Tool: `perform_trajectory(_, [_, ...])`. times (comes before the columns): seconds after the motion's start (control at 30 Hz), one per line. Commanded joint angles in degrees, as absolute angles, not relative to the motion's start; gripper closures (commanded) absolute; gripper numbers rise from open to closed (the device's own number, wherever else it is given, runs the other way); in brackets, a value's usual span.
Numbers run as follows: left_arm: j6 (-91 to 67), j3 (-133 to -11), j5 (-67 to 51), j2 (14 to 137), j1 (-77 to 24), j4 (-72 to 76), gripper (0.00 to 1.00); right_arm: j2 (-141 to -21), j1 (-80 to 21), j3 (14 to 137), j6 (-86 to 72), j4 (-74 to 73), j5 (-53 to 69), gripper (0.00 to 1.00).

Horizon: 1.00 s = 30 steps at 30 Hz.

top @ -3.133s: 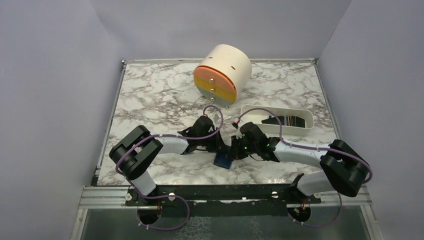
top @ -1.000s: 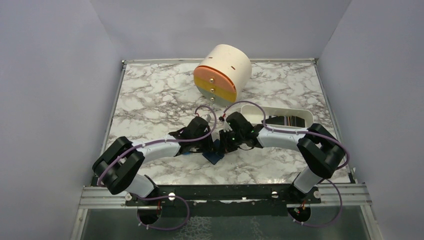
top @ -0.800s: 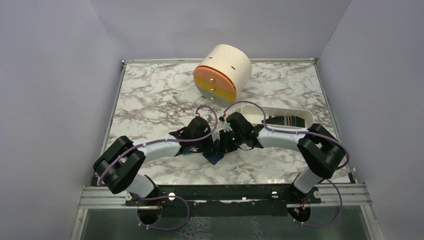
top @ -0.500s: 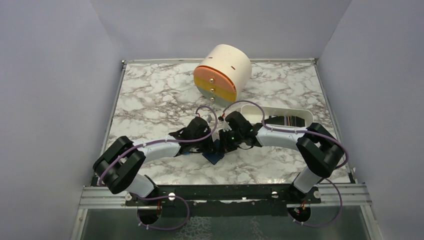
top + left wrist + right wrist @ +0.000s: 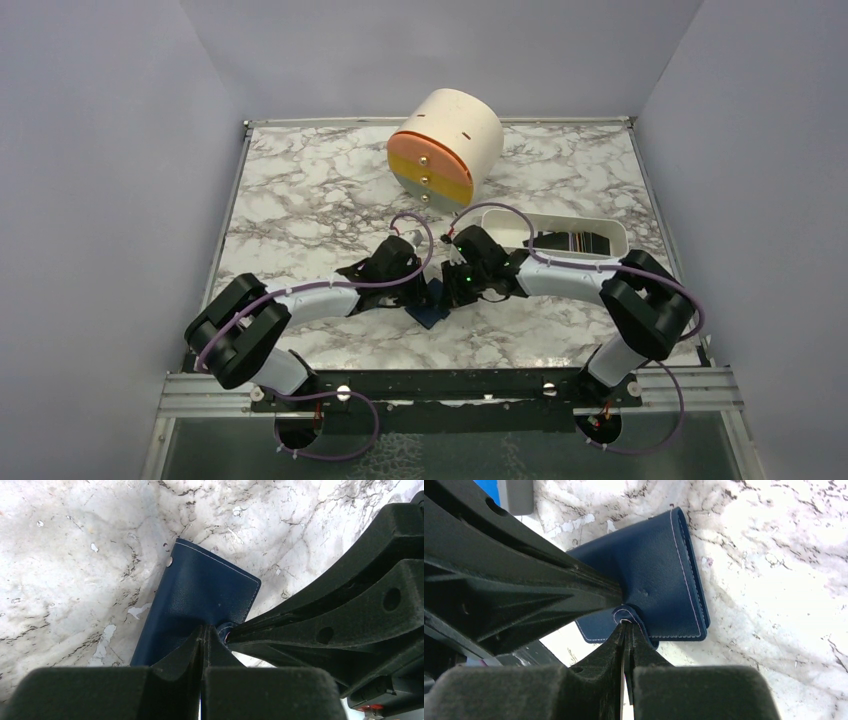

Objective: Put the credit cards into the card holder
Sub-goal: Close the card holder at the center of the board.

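Note:
The card holder (image 5: pixel 432 313), a navy wallet, lies folded on the marble between both grippers. In the left wrist view it (image 5: pixel 200 595) sits just beyond my left gripper (image 5: pixel 202 630), whose shut jaws press on top of it. In the right wrist view my right gripper (image 5: pixel 626 626) is shut on the wallet's rounded snap tab, with the wallet body (image 5: pixel 659 575) beyond it. The left gripper's fingers (image 5: pixel 524 590) reach in from the left and touch the wallet. I cannot make out any pale credit cards.
A white oblong tray (image 5: pixel 612 229) at the right holds dark items with striped edges. A cream cylinder with orange and yellow drawers (image 5: pixel 445 148) stands at the back. A small bright blue block (image 5: pixel 488 489) lies just left of the wallet.
Since three seconds ago both grippers and the wallet have shifted a little left and back, and the right elbow has folded in. Over the last second almost nothing has moved.

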State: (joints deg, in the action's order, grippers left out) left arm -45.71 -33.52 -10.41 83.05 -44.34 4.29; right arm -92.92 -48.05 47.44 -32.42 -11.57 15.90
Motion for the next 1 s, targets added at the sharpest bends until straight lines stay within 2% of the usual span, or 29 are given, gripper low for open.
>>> perform_trajectory(0.0, [-45.0,-29.9,-6.9,86.3,-45.4,-2.5,1.0,-91.5,-48.5,44.6,-34.0,-13.4,12.1,0.96])
perform_trajectory(0.4, [-45.1,-34.1,-5.2,83.3,-45.4,-7.0,0.99,-91.8,-48.5,45.5,-33.4,-10.2,13.8,0.95])
perform_trajectory(0.63, [-44.1,-39.8,-1.2,78.1,-45.0,-13.1,0.94,-88.0,-48.5,43.0,-32.4,-9.3,15.6,0.95])
perform_trajectory(0.97, [-41.8,-39.3,-0.2,79.8,-43.9,-14.4,0.82,-86.4,-48.5,42.4,-32.5,-8.6,15.7,0.95])
